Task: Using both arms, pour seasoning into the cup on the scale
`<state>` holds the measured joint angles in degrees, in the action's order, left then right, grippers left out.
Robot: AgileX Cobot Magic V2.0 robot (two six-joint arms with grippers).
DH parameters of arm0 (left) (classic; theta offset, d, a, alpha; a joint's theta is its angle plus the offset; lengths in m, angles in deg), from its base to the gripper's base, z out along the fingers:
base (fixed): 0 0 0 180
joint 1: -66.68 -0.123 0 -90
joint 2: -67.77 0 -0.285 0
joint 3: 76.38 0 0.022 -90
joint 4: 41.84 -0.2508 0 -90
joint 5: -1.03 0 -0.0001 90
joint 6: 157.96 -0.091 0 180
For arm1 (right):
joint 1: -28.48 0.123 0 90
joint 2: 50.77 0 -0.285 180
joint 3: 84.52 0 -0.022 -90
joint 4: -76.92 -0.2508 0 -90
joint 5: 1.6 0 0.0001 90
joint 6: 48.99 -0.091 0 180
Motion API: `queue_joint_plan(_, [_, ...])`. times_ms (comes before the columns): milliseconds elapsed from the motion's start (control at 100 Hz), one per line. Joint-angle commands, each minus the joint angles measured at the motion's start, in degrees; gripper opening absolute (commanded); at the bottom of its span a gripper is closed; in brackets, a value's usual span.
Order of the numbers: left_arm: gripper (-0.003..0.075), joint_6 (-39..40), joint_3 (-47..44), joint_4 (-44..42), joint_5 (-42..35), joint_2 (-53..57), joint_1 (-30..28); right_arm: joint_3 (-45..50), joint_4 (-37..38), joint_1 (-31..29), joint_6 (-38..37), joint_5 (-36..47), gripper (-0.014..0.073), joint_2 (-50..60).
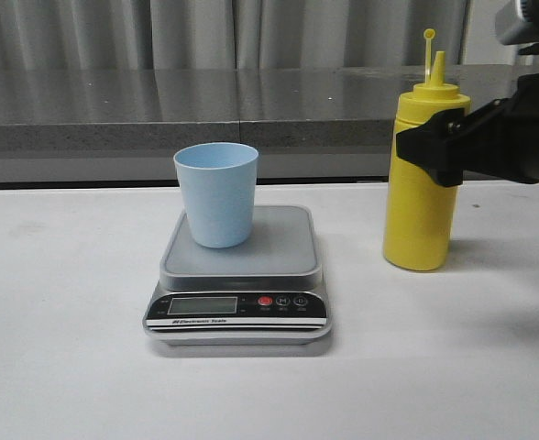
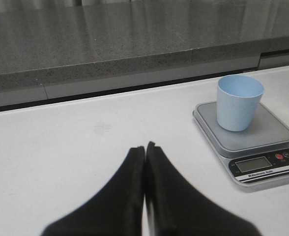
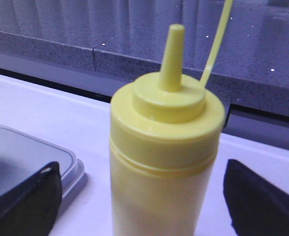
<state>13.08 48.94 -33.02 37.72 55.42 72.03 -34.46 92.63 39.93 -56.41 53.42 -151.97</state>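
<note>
A flat digital scale (image 1: 239,284) sat in the middle of a white tabletop (image 1: 59,367), with a grey square platform, a black front panel, a blank display and a red button. A pale blue cup (image 1: 217,193) stood upright on the scale's platform, toward its rear left part, open end up. To the right of the scale, apart from it, a tall yellow seasoning bottle (image 1: 420,183) stood upright on the tabletop, its narrow nozzle uncovered and its small cap held up on a thin tether beside the nozzle. The right hand (image 3: 144,196) was spread wide around the upper body of the bottle, one black finger (image 3: 24,204) on the side nearer the scale and the other on the far side, both with clear gaps to the plastic. The left hand (image 2: 145,146) hovered over bare tabletop to the left of the scale, well apart from it, its two black fingers pressed together with nothing between them. Behind the scale ran a grey stone ledge (image 1: 159,110) backed by pale curtains.
</note>
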Motion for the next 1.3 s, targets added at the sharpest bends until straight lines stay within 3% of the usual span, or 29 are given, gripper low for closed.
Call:
queue_joint_plan(0, [-0.002, 0.3, 1.4, 0.6, -4.1, -0.7, -0.1, 2.2, -1.0, -0.4, 0.6, 4.7, 0.0647, 6.1])
queue_joint_plan(90, [-0.002, 0.3, 1.4, 0.6, -4.1, -0.7, -0.1, 5.2, -1.9, -0.4, 0.6, 3.9, 0.0564, 10.0])
queue_joint_plan(330, [-0.002, 0.3, 1.4, 0.6, -4.1, -0.7, -0.1, 13.1, -10.3, -0.4, 0.6, 1.1, 0.0094, 23.0])
queue_joint_plan(440, [-0.002, 0.3, 1.4, 0.6, -4.1, -0.7, -0.1, 16.3, -14.4, -0.4, 0.6, 0.6, -0.0072, 28.5])
queue_joint_plan(670, [-0.002, 0.3, 1.4, 0.6, -4.1, -0.7, -0.1, 21.0, -18.6, -0.4, 0.6, -4.3, -0.0067, 38.3])
queue_joint_plan(880, [-0.002, 0.3, 1.4, 0.6, -4.1, -0.7, -0.1, 22.6, -21.6, -0.4, 1.7, -13.8, -0.0067, 46.2])
queue_joint_plan(1290, [-0.002, 0.3, 1.4, 0.6, -4.1, -0.7, -0.1, 22.6, -16.2, -7.6, 2.7, -20.9, -0.0067, 57.4])
